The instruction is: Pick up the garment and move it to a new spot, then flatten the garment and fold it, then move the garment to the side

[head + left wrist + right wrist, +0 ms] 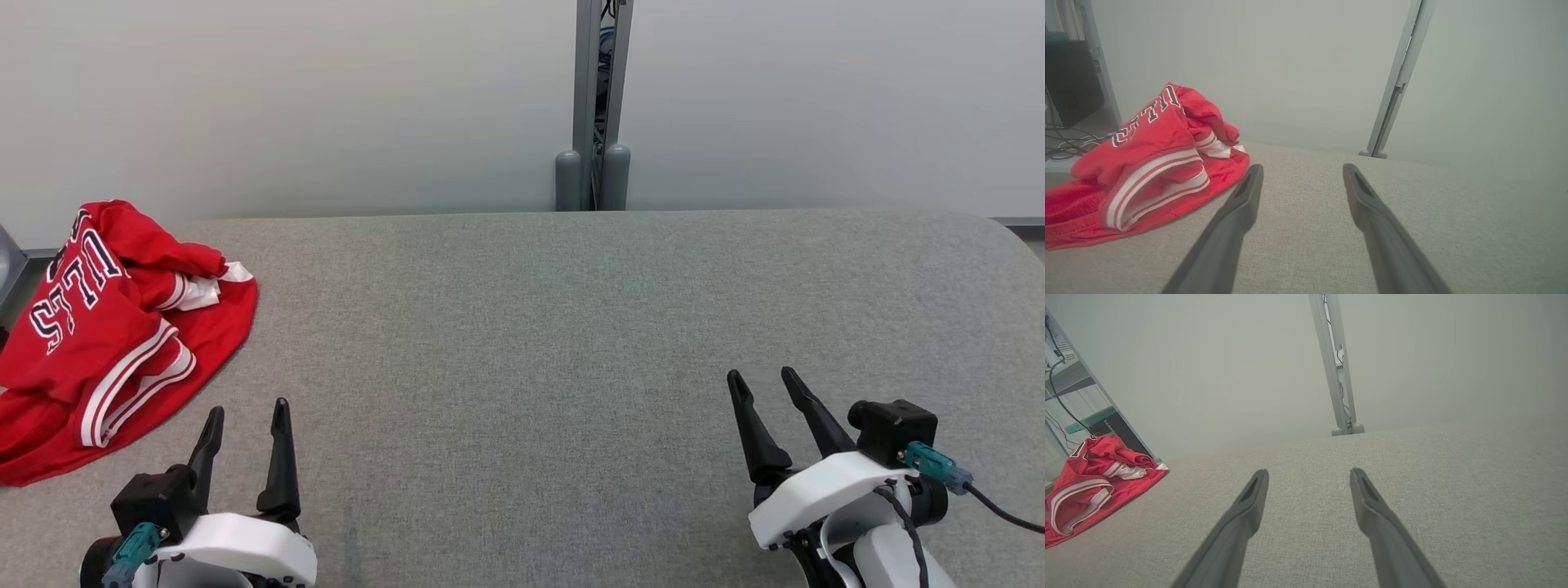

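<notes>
I see left fingers (282, 449) and right fingers (751, 429) low over the grey fabric-covered table (522, 327), pointing forward, both pairs spread apart, empty. The crumpled red-and-white jersey garment (122, 327) lies at the table's left edge, near the left fingers.

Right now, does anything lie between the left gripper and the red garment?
Nothing. A short stretch of bare grey table separates the open left gripper from the red garment, clear in the head view and left wrist view.
</notes>
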You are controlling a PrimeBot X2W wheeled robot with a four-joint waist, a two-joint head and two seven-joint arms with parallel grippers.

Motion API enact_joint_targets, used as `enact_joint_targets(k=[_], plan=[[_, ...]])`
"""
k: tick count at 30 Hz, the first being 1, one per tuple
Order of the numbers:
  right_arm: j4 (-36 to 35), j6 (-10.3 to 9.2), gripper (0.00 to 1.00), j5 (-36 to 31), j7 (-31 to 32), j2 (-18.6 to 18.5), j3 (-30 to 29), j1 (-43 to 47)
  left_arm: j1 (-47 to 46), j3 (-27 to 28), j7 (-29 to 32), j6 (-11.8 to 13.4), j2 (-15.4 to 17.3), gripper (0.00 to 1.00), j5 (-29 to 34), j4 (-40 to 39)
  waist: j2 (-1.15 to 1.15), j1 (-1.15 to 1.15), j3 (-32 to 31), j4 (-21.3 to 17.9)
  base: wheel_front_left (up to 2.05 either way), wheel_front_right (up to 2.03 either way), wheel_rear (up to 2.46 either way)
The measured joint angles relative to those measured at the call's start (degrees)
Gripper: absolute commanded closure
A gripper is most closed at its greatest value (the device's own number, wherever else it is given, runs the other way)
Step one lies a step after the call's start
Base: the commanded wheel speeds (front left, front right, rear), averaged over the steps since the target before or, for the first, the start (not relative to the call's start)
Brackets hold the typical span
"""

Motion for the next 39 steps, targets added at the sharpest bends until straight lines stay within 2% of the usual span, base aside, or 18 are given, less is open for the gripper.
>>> enact_joint_targets(k=[12,24,31,39], plan=[[0.2,0.00,0.00,-3.4,-0.8,-0.1,-1.0,0.0,1.2,-0.4,-0.3,1.5,0.5,0.00,5.0,-1.8,0.00,0.00,-0.4,-0.1,0.00,0.00,0.00],[0.3,0.01,0.00,-5.6,-1.1,-0.1,-0.1,0.0,1.9,-1.1,0.2,1.4,1.0,0.00,7.9,-2.9,0.00,0.00,-0.8,-0.1,0.00,0.00,0.00],[0.3,0.01,0.00,-8.0,-2.1,-0.2,-0.6,0.0,2.4,-1.1,-0.5,2.5,1.4,0.00,10.3,-3.7,0.00,0.00,-0.9,-0.1,0.00,0.00,0.00],[0.4,0.01,0.00,-7.8,-2.4,-0.2,-0.8,0.0,2.6,-0.5,-0.6,3.3,1.9,0.00,10.1,-4.1,0.00,0.00,-0.8,0.1,0.00,0.00,0.00]])
